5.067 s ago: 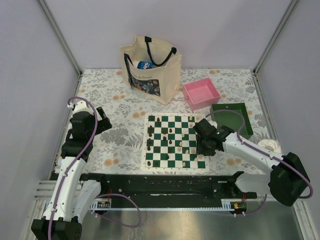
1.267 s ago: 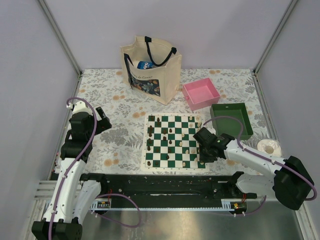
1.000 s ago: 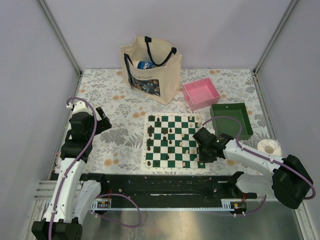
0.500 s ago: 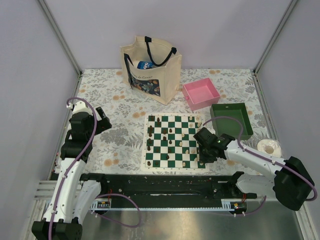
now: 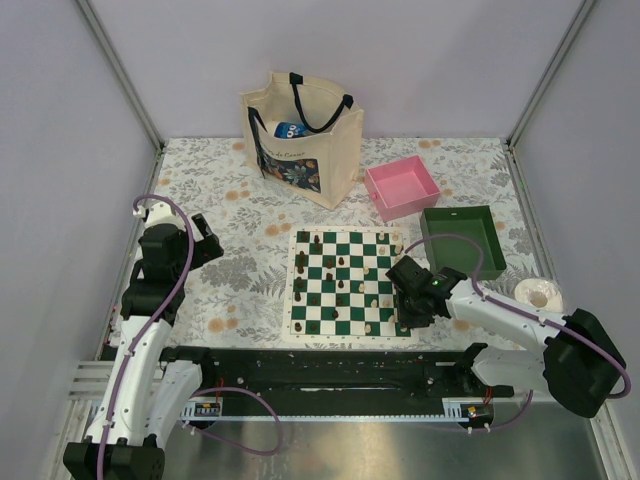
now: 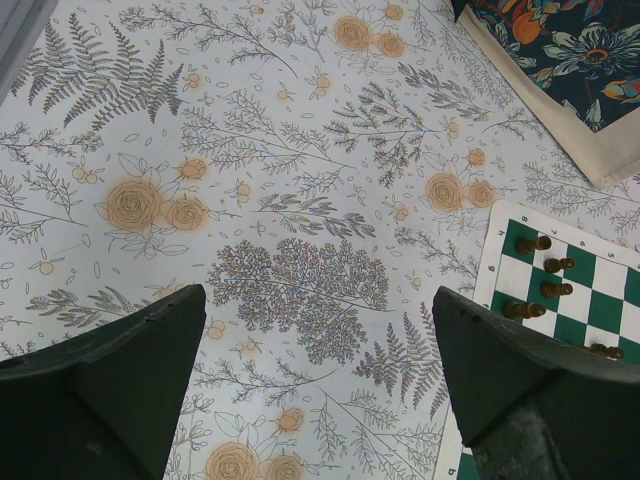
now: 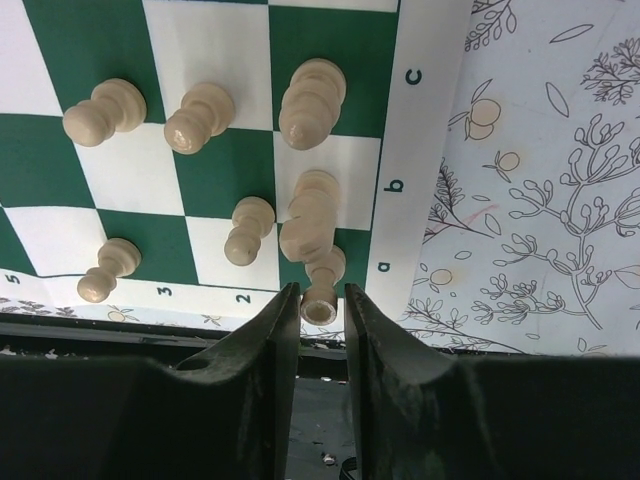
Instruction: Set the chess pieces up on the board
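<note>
A cream piece point(image 7: 322, 290) was pinched at the board's point(image 7: 435, 130) near right corner, the right jaws closed narrowly on it, likely for seating on its home rank. The left jaws were held wide open, empty, parked clear off the board's left edge.

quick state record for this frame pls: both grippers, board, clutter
left gripper: open, holding nothing, over the floral tablecloth left of the board
right gripper: shut on a small cream chess piece at the near right corner of the green-and-white checkered board
other cream pieces: six on nearby squares, right wrist view
dark brown chess pieces: several on the board's left part
off board: cream tote bag, pink tray, green tray, white roll
</note>
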Controlling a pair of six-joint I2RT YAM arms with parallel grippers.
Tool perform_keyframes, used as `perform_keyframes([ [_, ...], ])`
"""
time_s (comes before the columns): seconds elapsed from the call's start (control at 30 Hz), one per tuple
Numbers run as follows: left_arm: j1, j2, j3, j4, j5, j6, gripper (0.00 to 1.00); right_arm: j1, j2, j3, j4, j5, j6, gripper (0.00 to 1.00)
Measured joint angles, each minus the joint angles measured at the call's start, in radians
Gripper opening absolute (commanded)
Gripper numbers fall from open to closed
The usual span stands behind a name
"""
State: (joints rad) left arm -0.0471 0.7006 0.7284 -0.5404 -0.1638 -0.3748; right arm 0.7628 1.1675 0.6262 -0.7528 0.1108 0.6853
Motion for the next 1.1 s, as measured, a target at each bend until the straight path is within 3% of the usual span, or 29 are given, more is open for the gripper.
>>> perform_keyframes([
  [0.23, 0.0, 0.0, 0.0, 0.0, 0.0, 0.0, 0.99, 0.0, 0.002, 0.012, -0.028, 0.0, 0.0, 0.41],
  [0.6, 0.0, 0.0, 0.0, 0.0, 0.0, 0.0, 0.99, 0.0, -0.094, 0.153, -0.085, -0.019, -0.008, 0.42],
  [1.1, 0.0, 0.0, 0.0, 0.0, 0.0, 0.0, 0.99, 0.01, 0.091, 0.155, -0.025, -0.079, -0.015, 0.4],
])
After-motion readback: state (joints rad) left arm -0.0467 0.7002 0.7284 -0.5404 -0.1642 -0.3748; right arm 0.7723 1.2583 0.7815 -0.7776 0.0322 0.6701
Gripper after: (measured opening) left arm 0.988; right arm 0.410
